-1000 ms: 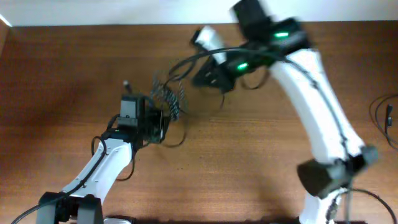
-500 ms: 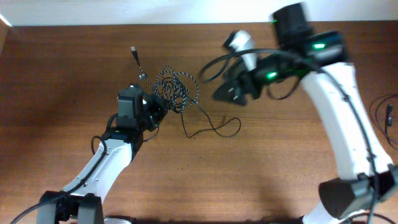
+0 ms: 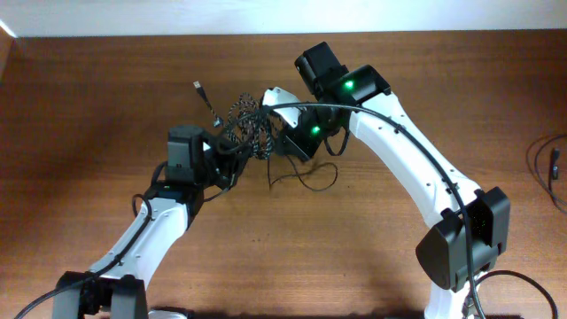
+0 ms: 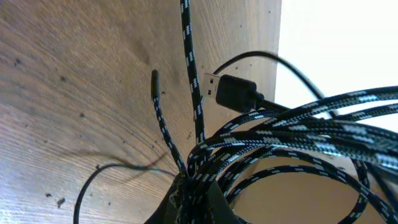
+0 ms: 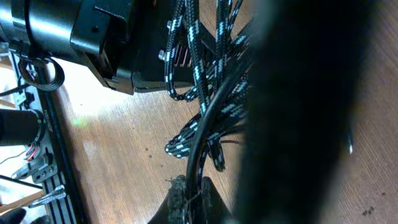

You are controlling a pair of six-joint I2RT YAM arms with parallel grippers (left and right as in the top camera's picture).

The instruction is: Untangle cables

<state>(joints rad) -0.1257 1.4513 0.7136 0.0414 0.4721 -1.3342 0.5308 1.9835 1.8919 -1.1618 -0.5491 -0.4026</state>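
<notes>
The cables form one knot of braided black-and-white loops at the table's middle, between my two grippers. A plug end sticks out to the upper left, and a thin black cable loops away below right. My left gripper is shut on a bundle of braided strands; a black USB plug hangs just past it. My right gripper meets the knot from the right. In its wrist view the right gripper is shut on a thin black cable beside braided loops.
The wooden table runs under both arms. More black cable lies at the far right edge. The left arm's black gripper body fills the top left of the right wrist view, close to my right fingers.
My right arm has come down to the knot and shut on a thin black cable. The left gripper has kept its hold; the knot shifted slightly.
</notes>
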